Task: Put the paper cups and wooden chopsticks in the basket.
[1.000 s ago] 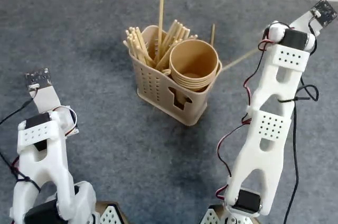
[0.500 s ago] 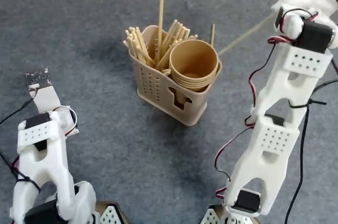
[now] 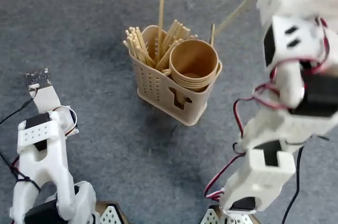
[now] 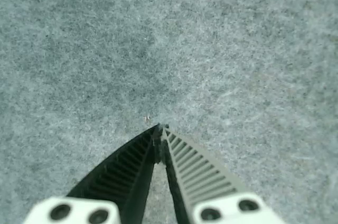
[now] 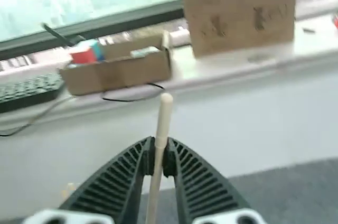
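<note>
While the right end effector (image 5: 158,147) pinches a pale, slim wooden chopstick (image 5: 163,113) near the basket (image 3: 158,89), we see tan paper cups (image 3: 194,63) stacked inside it; the left end effector (image 4: 160,130) sits pressed together, well apart.

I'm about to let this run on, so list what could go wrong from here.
1. The right tool pinches the held chopstick at one narrow spot, so it could swivel or slip out.
2. The basket is crowded with paper cups and a chopstick bundle. The held chopstick may catch on them and could drop onto the table.
</note>
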